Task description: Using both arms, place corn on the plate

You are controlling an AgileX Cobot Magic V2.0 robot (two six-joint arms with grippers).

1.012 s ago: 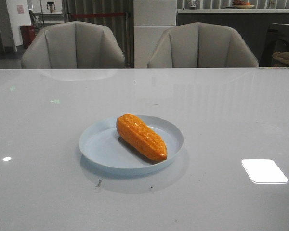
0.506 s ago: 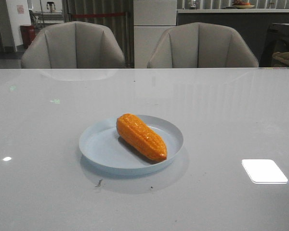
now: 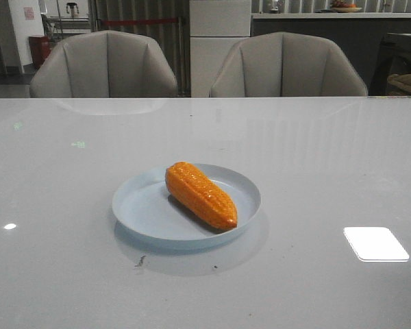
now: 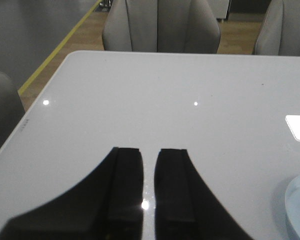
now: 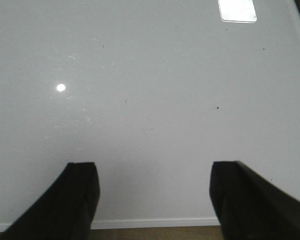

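Looking at the left gripper: the left gripper (image 4: 150, 185) has its two black fingers (image 4: 126, 185) close together, with only a thin gap, and nothing is between them.
Right gripper: the right gripper (image 5: 152, 200) has its jaws wide apart and holds nothing; only bare table (image 5: 150, 100) shows under it.
Where the grippers are: both hang over the table, away from the plate. From the left wrist, just a small edge of the plate (image 4: 297, 205) peeks in at the side. The front view shows no arm at all.
Corn: the orange corn (image 3: 201, 195) lies on its side inside the plate (image 3: 140, 205), with its thin end pointing toward the near rim and a bit to the right.
Plate: the pale blue plate sits near the middle of the table (image 3: 329, 157), and the two chairs (image 3: 103, 65) stand far behind it.
How far along: I think the job looks done, since the corn is already in the plate.
What could go wrong: the corn is round and could roll if the plate gets bumped. An arm that swings low past the plate could knock its rim and push the corn out.
What to watch: the thin end of the corn is close to the rim, so a small shove there may be enough.
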